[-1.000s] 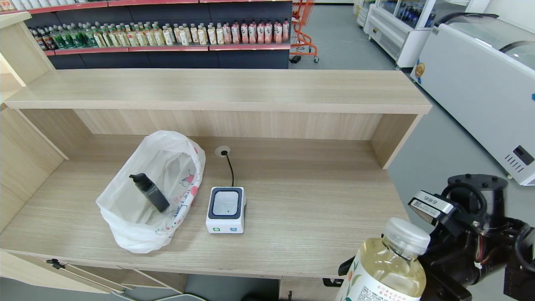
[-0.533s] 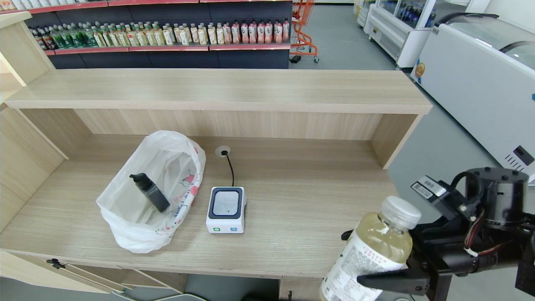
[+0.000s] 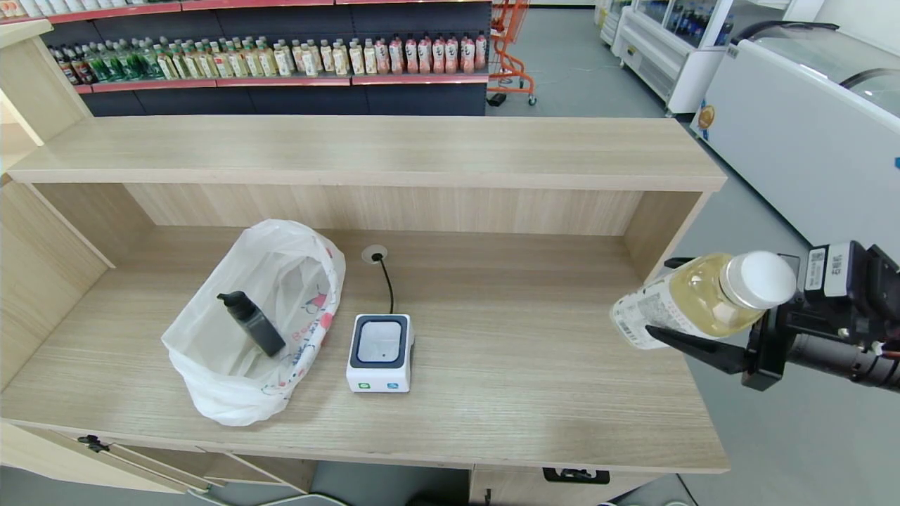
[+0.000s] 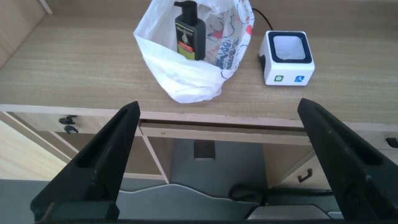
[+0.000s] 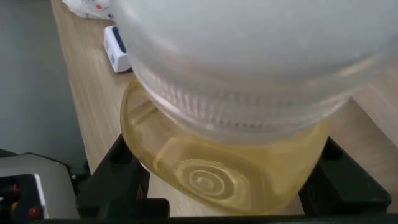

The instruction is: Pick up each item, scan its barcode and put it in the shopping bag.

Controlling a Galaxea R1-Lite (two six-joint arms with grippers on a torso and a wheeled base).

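A clear bottle (image 3: 692, 302) of pale yellow drink with a white cap lies sideways in the air just off the counter's right edge, cap pointing right. My right gripper (image 3: 659, 295) is shut on the bottle (image 5: 211, 168), one finger on each side. The white shopping bag (image 3: 239, 379) lies open on the left of the counter with a black pump bottle (image 3: 252, 323) inside it. The white barcode scanner (image 3: 380, 351) sits just right of the bag. My left gripper (image 4: 219, 109) hangs open just out past the counter's front edge, facing the bag (image 4: 180, 81) and the scanner (image 4: 286, 56).
A raised wooden ledge (image 3: 365, 151) runs along the back of the counter (image 3: 534, 351). The scanner's black cable (image 3: 387, 284) goes to a hole in the counter. White freezers (image 3: 808, 140) stand on the right, and drink shelves (image 3: 281, 60) behind.
The right arm has moved the bottle from the counter's front right corner toward the back and to the right, turning it from upright to lying sideways.
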